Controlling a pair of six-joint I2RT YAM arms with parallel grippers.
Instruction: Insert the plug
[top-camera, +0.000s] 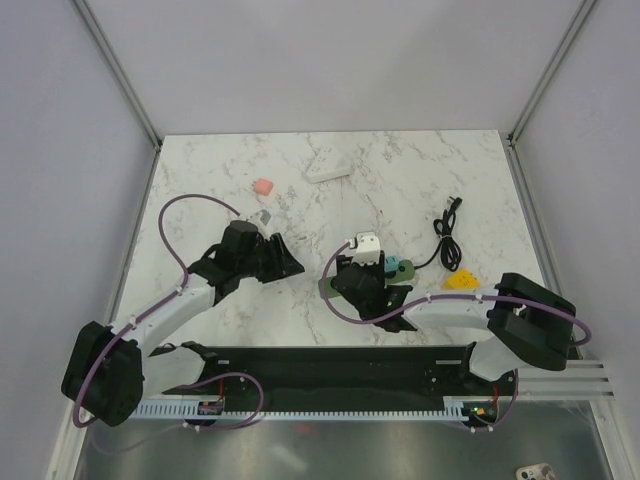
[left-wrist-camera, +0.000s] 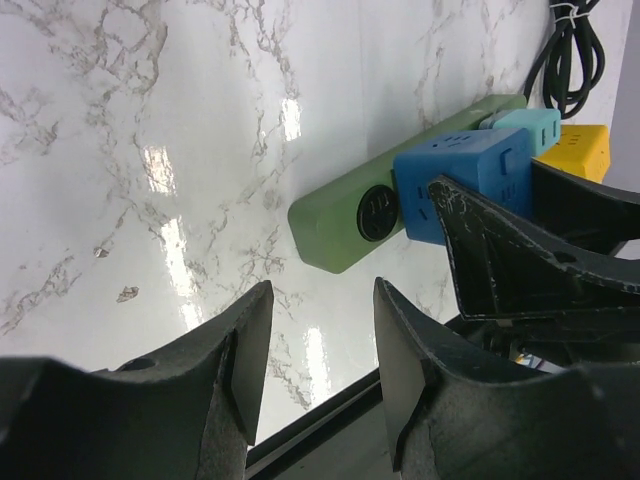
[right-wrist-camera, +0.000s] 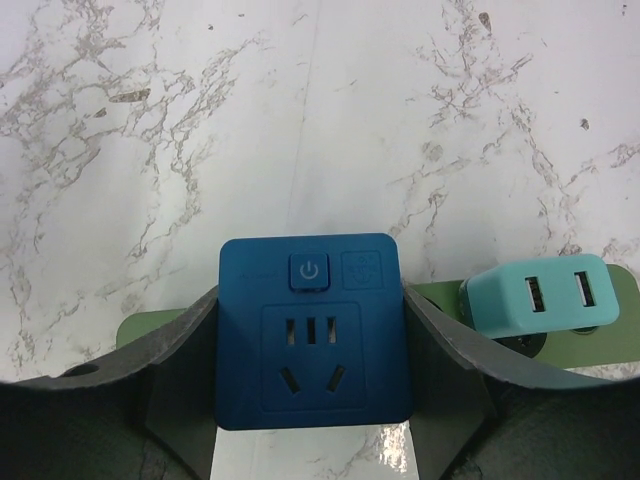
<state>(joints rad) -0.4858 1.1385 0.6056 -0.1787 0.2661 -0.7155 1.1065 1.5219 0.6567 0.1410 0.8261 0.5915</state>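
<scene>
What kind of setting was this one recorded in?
Most likely a lab test cell rather than a home: a marble-pattern table boxed in by plain white panels on metal frame posts, with a few staged items such as a green power strip.

Left pincer (left-wrist-camera: 322, 300) hangs empty, jaws apart, its arm stretched forward and rightward; right pincer (right-wrist-camera: 310, 315) grips the plug (right-wrist-camera: 315, 385) on both sides, arm bent leftward.
</scene>
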